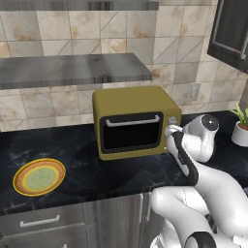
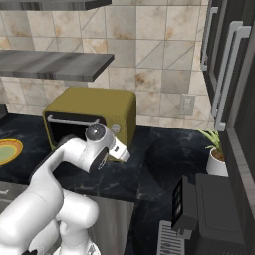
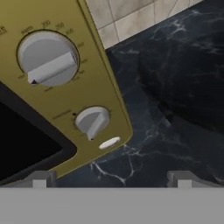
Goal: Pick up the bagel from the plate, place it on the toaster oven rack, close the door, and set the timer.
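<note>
The olive-yellow toaster oven (image 1: 135, 99) stands on the black counter with its dark glass door (image 1: 131, 133) shut, so the toaster oven rack is hidden behind it. The bagel is out of view. Far to the left lies the plate (image 1: 38, 177), bare on top, and its edge (image 2: 7, 152) also shows in the right base view. My gripper (image 1: 170, 131) hovers at the oven's right control panel, open, with nothing between its fingers. In the hand view my gripper (image 3: 112, 180) faces a large upper knob (image 3: 48, 59) and a small lower knob (image 3: 92, 122), without touching either.
A potted plant (image 1: 240, 127) stands at the counter's right end. A grey wall shelf (image 1: 72, 68) hangs above the oven. A dark appliance (image 2: 199, 209) sits at the lower right, below tall dark cabinets (image 2: 229, 64).
</note>
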Tool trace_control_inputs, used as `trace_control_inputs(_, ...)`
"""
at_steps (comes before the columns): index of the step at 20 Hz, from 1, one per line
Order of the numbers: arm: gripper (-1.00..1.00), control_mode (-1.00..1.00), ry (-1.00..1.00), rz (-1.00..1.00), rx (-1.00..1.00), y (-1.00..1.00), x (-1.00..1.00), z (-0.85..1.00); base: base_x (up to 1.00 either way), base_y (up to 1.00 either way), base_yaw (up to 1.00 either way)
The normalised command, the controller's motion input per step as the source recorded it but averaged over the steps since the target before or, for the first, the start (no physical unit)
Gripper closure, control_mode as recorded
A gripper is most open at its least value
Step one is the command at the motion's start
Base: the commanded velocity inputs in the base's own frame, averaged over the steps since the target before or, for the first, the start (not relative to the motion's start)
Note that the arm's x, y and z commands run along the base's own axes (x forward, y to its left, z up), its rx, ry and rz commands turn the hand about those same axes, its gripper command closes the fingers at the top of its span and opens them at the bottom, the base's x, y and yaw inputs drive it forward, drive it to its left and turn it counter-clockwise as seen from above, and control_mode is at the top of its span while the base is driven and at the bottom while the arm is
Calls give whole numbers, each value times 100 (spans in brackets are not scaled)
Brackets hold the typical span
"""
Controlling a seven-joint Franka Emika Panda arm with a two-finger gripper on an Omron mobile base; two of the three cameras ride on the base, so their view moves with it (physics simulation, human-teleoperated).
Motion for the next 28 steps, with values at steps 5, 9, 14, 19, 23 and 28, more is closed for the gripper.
trace_control_inputs(5, -100, -100, -7, -3, 6, 0, 6, -10, 0, 0, 0)
trace_control_inputs(9, -100, -100, -1, 0, 9, 0, 4, 0, 0, 0, 0)
trace_control_inputs(14, -100, -100, 0, 0, 7, 0, 6, 2, 0, 0, 0)
trace_control_inputs(19, -100, -100, 0, 0, 6, 0, 14, 0, 0, 0, 0)
trace_control_inputs(23, -100, -100, 0, 0, 7, 0, 22, -4, 0, 0, 0)
trace_control_inputs(28, -100, -100, 0, 0, 6, 0, 12, -12, 0, 0, 0)
